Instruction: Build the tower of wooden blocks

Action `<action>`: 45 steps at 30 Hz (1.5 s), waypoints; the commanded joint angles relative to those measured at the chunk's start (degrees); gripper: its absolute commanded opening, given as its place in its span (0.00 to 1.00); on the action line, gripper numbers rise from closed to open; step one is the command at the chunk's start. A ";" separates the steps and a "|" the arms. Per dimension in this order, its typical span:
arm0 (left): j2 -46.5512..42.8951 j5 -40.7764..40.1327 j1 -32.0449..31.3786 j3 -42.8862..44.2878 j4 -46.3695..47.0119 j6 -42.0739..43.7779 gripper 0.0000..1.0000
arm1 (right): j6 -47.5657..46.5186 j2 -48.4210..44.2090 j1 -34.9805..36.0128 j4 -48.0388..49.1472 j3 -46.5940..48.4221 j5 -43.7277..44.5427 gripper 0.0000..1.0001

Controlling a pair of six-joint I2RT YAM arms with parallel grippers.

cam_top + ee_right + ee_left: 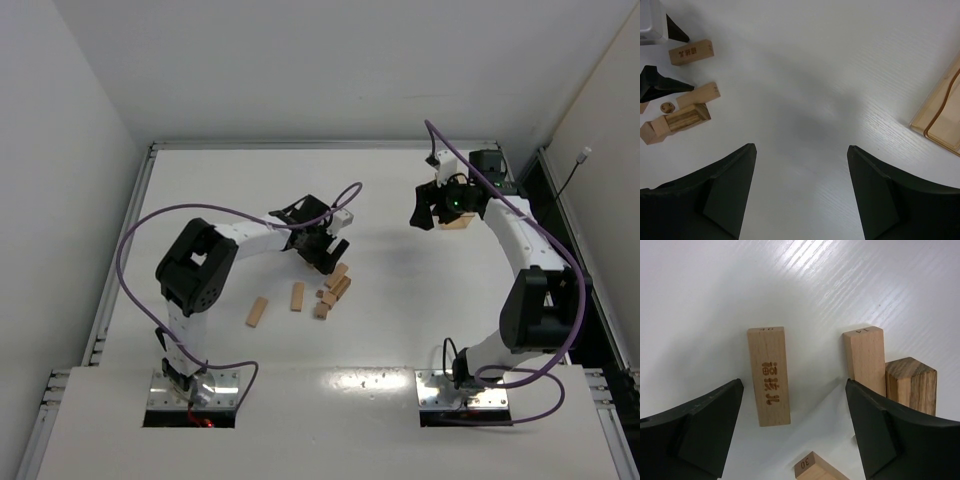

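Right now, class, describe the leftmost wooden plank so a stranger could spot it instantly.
Start at the left pincer; wooden blocks lie scattered beside it. The leftmost plank lies alone and slanted, apart from the bunched others.

amber plastic box | far right | on white table

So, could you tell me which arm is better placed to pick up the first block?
Left, I think. The left gripper hangs open right over the scattered blocks, with the engraved plank lying between its jaws. The right gripper, also open, sits well away, by the amber box.
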 commanded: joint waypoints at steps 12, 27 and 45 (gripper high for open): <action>-4.02 2.68 -0.38 -3.25 -2.18 -1.02 0.83 | -0.94 -0.68 0.28 0.36 0.91 -2.25 0.70; -7.37 8.91 -0.91 -1.94 -3.31 -3.22 0.86 | -0.41 -0.68 0.81 0.36 0.91 -3.83 0.70; 1.07 9.53 -0.91 5.45 -4.64 -2.69 0.87 | -0.94 0.37 0.81 -1.23 2.05 -2.78 0.70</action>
